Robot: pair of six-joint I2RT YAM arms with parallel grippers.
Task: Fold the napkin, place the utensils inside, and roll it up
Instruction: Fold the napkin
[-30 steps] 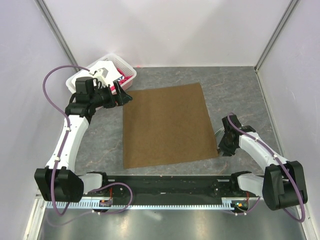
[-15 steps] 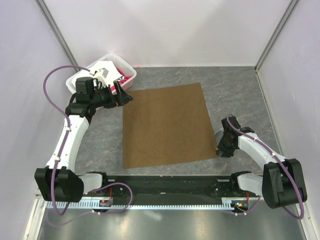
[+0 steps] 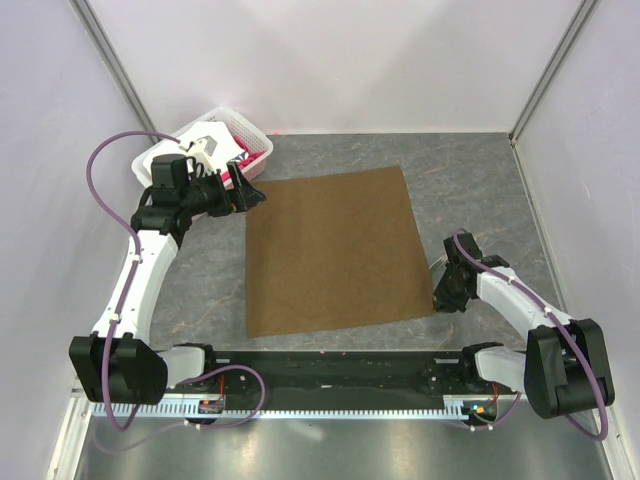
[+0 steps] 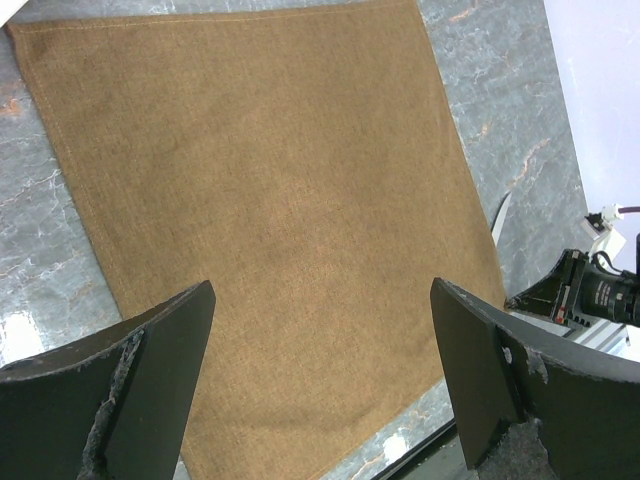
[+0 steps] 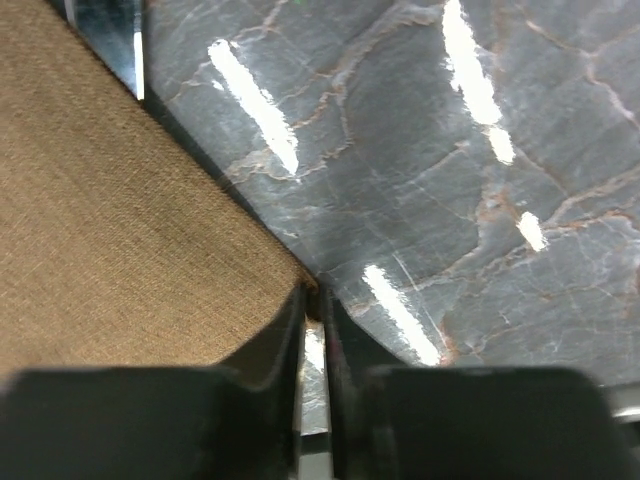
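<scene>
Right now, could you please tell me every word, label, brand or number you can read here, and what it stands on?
No text can be read in any view.
The napkin is plain brown, with nothing printed.
The white item in the basket is too small to read.

Table [image 3: 480, 180] w/ napkin [image 3: 335, 250], utensil [image 4: 502, 212], basket [image 3: 252, 134]
</scene>
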